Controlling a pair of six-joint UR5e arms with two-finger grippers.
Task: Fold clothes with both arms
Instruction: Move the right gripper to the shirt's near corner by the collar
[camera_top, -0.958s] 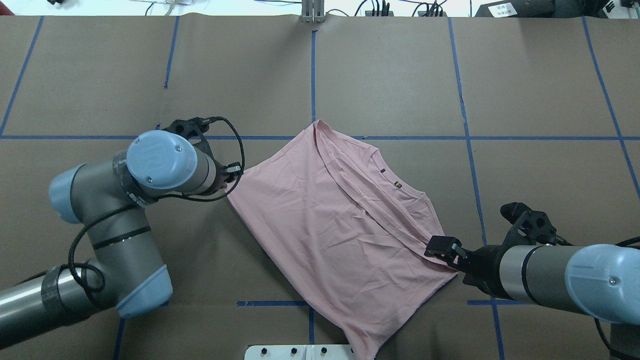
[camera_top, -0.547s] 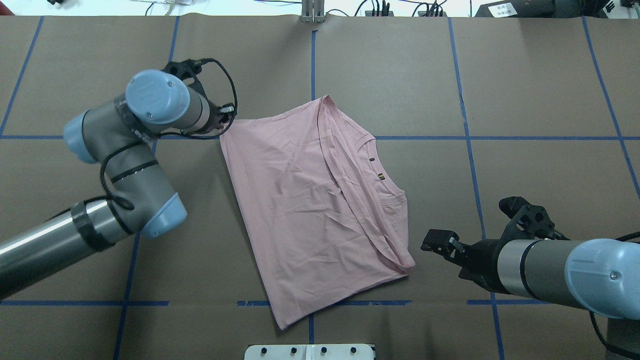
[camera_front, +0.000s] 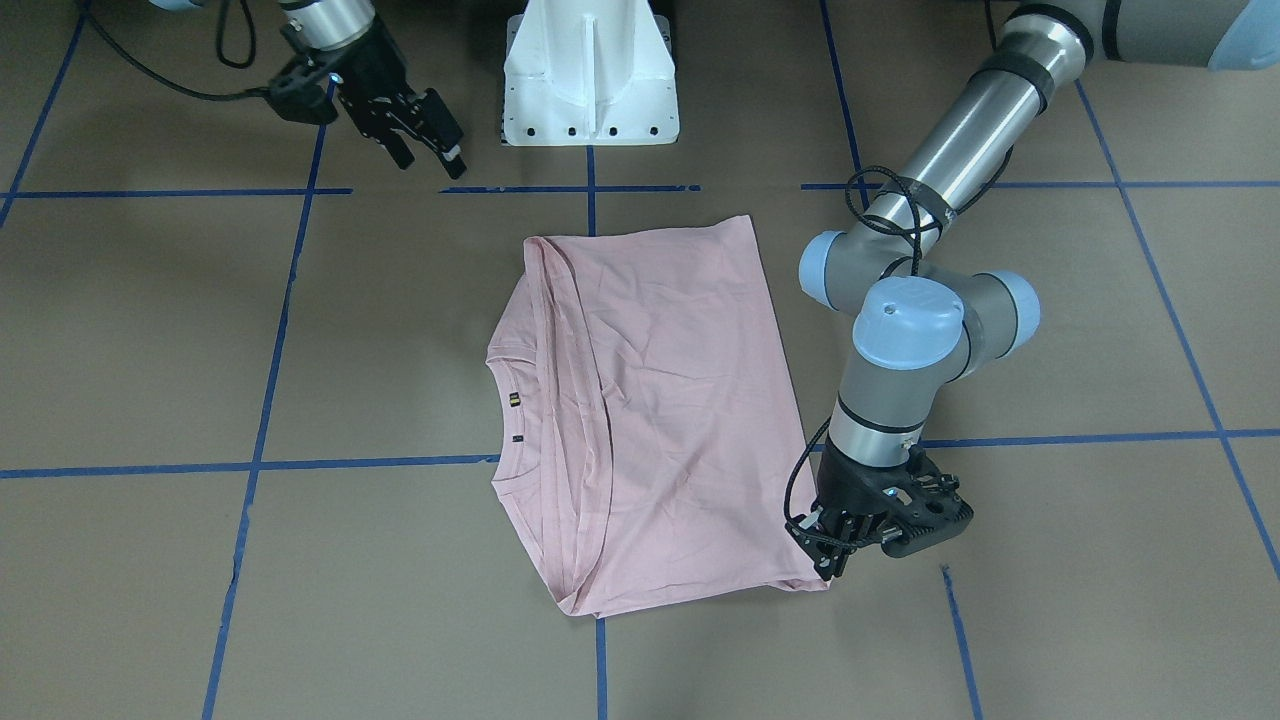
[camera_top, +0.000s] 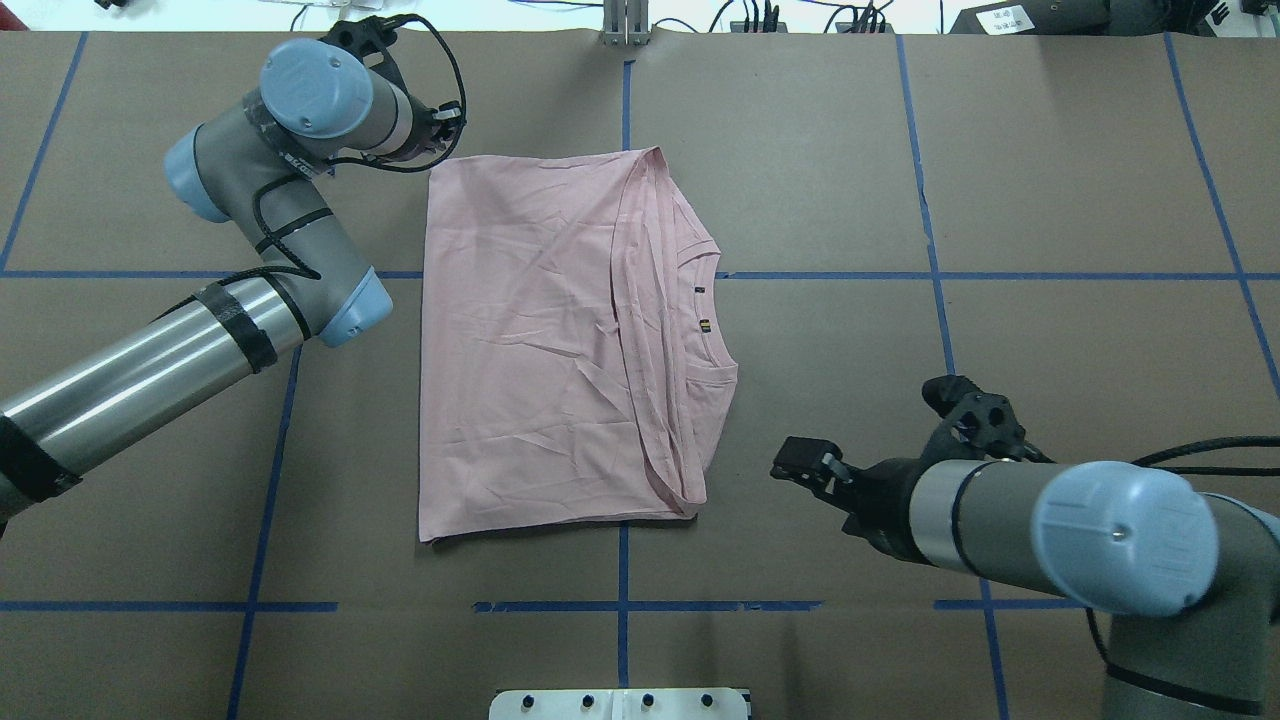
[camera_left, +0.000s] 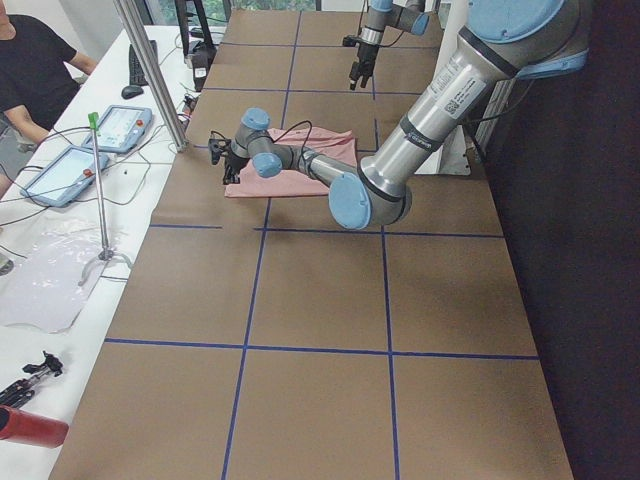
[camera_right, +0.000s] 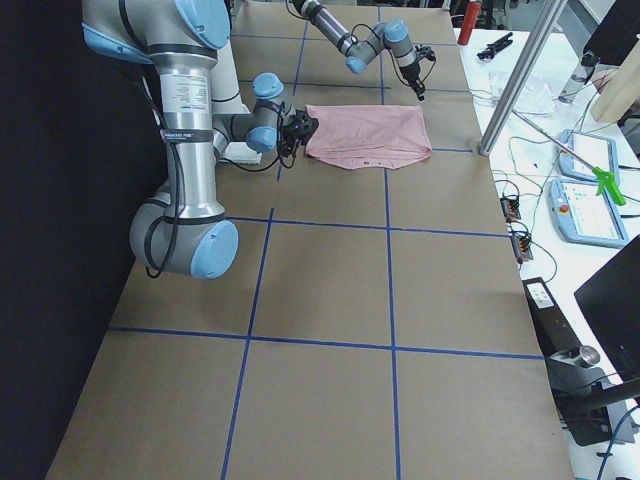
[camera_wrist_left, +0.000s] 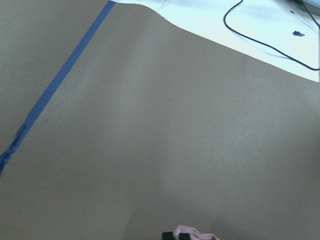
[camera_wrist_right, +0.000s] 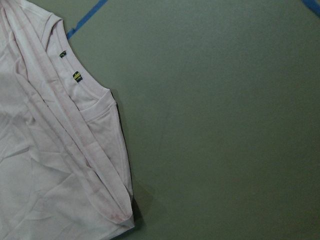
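The pale pink T-shirt (camera_top: 530, 340) lies folded on the brown table as a rough rectangle, its neck and label (camera_top: 706, 325) toward the right. My left gripper (camera_front: 825, 568) is shut on the shirt's far left corner, low at the table. In the left wrist view the fingertips (camera_wrist_left: 172, 235) pinch a bit of pink cloth (camera_wrist_left: 200, 235). My right gripper (camera_top: 790, 462) is open beside the shirt's near right corner, a short gap from it and holding nothing. The right wrist view shows the shirt (camera_wrist_right: 45, 165) at its left, with no fingers in sight.
The white pedestal base (camera_front: 590, 80) stands at the table's near edge. Blue tape lines (camera_top: 625, 90) cross the brown cover. A side table beyond the far edge carries tablets (camera_left: 120, 125), cables and a metal post (camera_left: 150, 70). A person (camera_left: 30, 70) sits there.
My left gripper has dragged the shirt's corner toward the far edge, swinging the shirt square to the table. My right gripper stayed open and moved a little.
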